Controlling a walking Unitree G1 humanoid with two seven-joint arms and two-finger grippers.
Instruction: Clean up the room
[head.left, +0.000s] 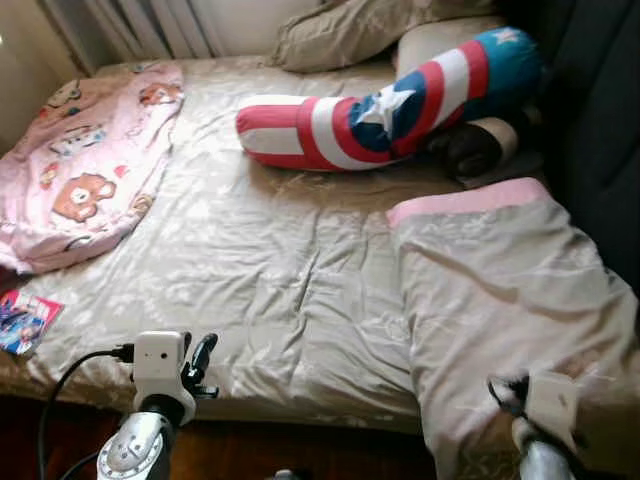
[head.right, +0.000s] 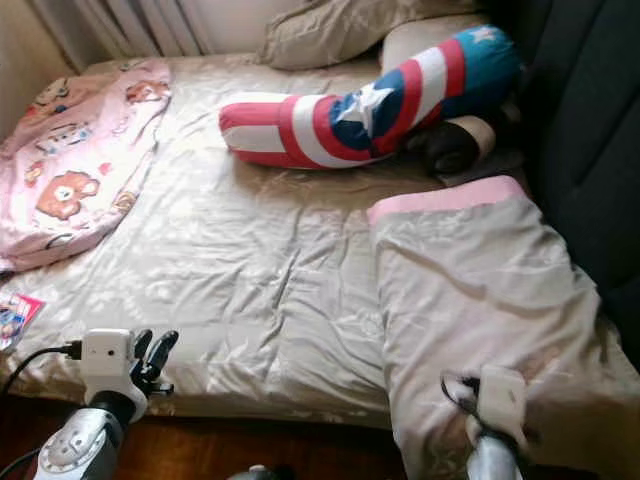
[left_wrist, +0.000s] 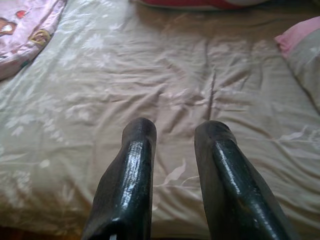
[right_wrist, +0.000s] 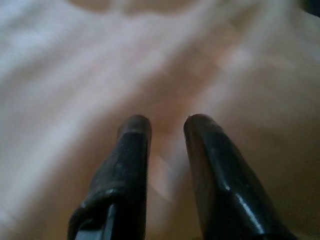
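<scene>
We see left gripper (left_wrist: 175, 131) slightly parted, empty, over the bed (head.left: 280, 270) edge, right gripper (right_wrist: 167, 125) likewise parted, empty, close over the beige duvet (head.left: 500, 290)

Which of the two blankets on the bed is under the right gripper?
The beige blanket with the pink band, on the robot's right; the right gripper is over it. The pink cartoon-bear blanket lies far left.

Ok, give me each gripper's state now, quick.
Left gripper: open, holding nothing, above the bed sheet.
Right gripper: open, holding nothing, over the beige quilt.
</scene>
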